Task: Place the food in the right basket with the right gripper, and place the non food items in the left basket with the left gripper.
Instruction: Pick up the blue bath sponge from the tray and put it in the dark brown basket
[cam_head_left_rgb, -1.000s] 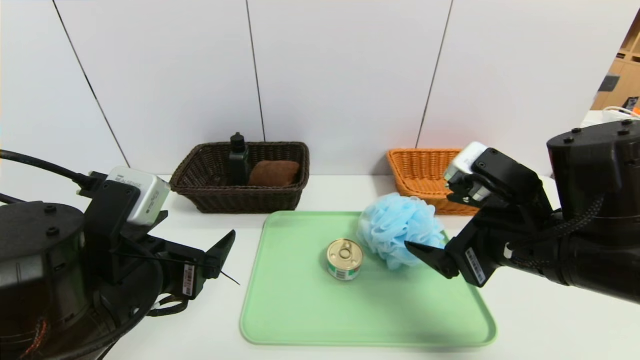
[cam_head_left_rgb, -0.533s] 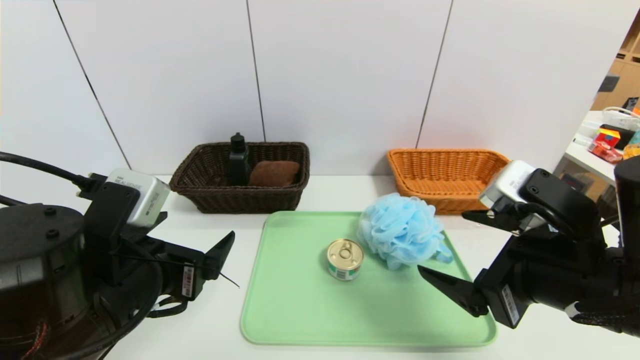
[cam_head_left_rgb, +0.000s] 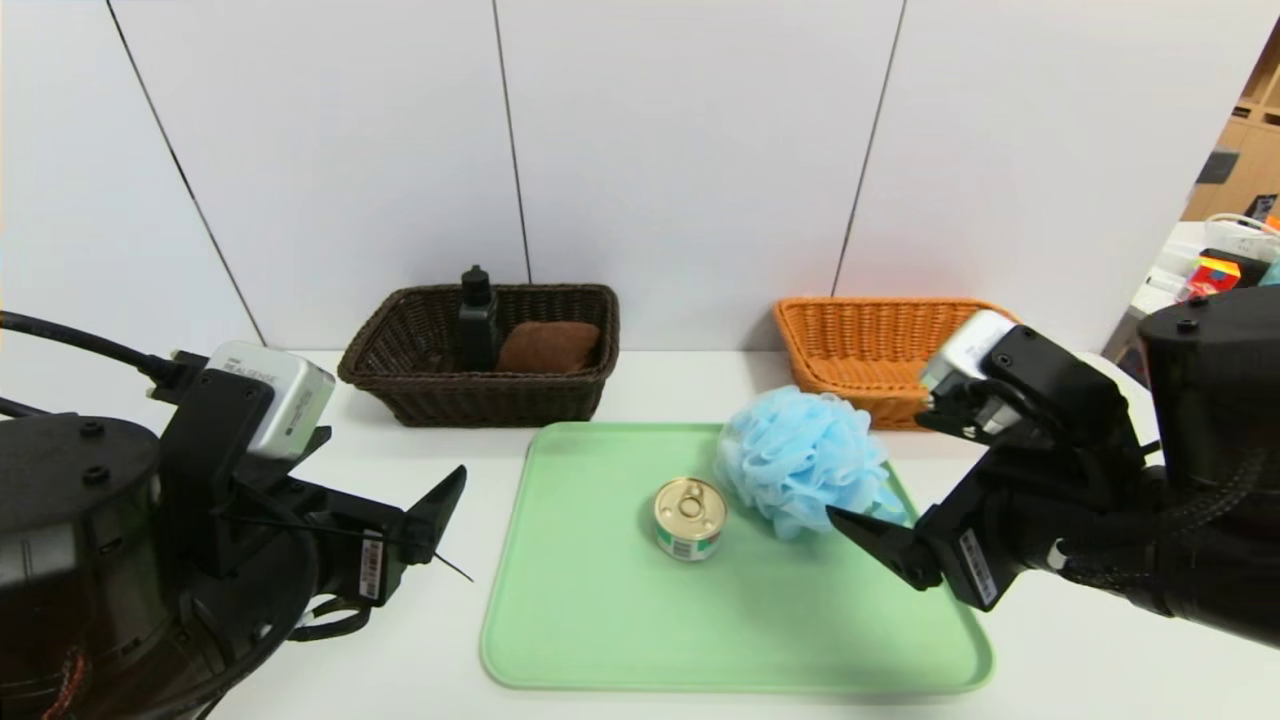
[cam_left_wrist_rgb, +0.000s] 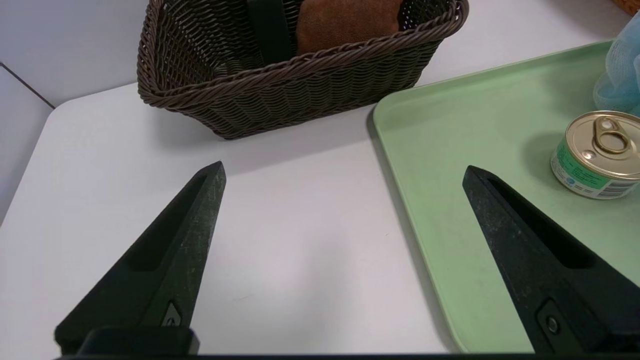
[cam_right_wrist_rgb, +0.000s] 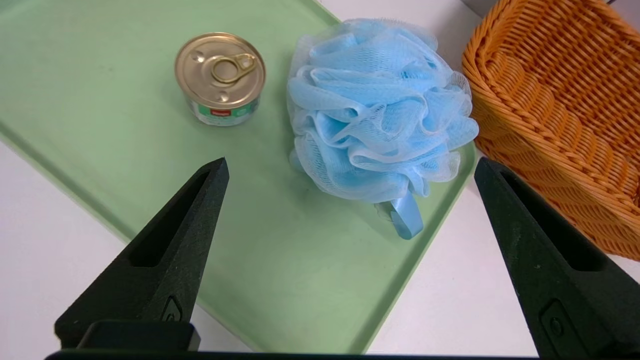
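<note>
Right gripper (cam_head_left_rgb: 880, 545), jaws spread and empty, now nearer the blue pouf (cam_head_left_rgb: 800, 460) than half a second ago. Left gripper (cam_head_left_rgb: 440, 520), likewise spread, unmoved. The tin can (cam_head_left_rgb: 690, 517) sits on the green tray (cam_head_left_rgb: 600, 640); its red label mark shows only in the right wrist view. Behind: dark basket (cam_head_left_rgb: 480, 400) holding bottle (cam_head_left_rgb: 478, 320) and towel (cam_head_left_rgb: 548, 347); orange basket (cam_head_left_rgb: 850, 345) partly masked by the right arm.

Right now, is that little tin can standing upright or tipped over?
Upright. The tin can stands on the green tray, its gold pull-ring lid facing up and the label band level around its side, beside the blue bath pouf.
</note>
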